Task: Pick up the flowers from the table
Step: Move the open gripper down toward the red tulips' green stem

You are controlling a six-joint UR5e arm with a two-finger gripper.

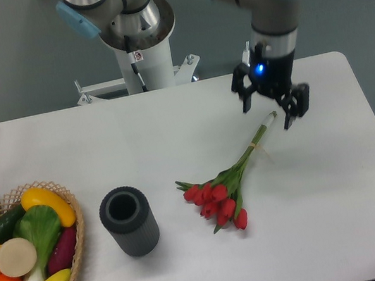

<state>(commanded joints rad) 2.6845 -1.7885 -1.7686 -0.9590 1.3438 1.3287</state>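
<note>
Open gripper above the stem end of the flowers

The gripper (267, 115) hangs with jaws spread wide over the thin stem tip, probably because stems are easier to pinch; the flowers (230, 183) lie flat on the table (339, 195), right of the dark cylinder (129, 221).

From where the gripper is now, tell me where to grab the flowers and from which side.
Grip the flowers on the thin bundled stems, probably near the tie around, coming straight down from above. They lie flat on the table, stems pointing toward the open gripper, so its fingers can straddle them crosswise.
</note>
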